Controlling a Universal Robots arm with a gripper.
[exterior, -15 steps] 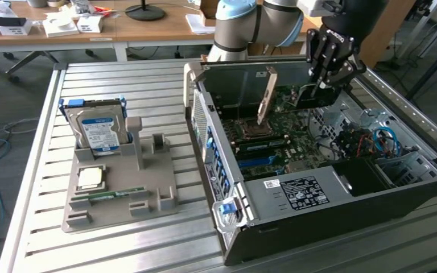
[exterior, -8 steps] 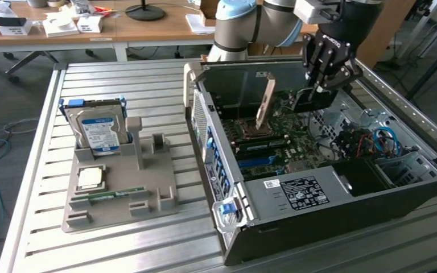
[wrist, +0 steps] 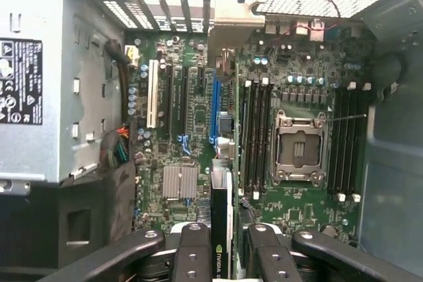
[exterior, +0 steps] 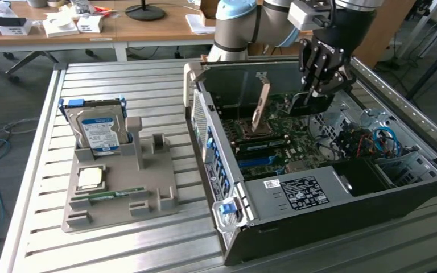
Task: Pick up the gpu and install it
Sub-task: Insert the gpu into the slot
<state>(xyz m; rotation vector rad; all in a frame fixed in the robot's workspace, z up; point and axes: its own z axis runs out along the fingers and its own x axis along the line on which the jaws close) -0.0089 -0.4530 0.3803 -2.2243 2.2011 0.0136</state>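
The gpu (wrist: 222,255) hangs edge-on between my fingers (wrist: 192,249), its top edge carrying a small NVIDIA label. In the exterior view it shows as a dark card (exterior: 309,106) just under my gripper (exterior: 318,85), which is shut on it. I am over the open computer case (exterior: 295,190), well above the green motherboard (exterior: 279,149). In the wrist view the card lines up beside the blue expansion slot (wrist: 214,107), between it and the memory slots (wrist: 254,137). Its lower edge is not in a slot.
The tan upright strip (exterior: 260,105) near the rear panel (exterior: 207,142) is the gpu's metal bracket. The grey power supply (wrist: 33,77) and the processor socket (wrist: 301,146) flank the card. On the exterior view's left, a grey fixture (exterior: 154,196) holds a hard drive (exterior: 97,128), a processor (exterior: 89,177) and a memory stick (exterior: 116,193).
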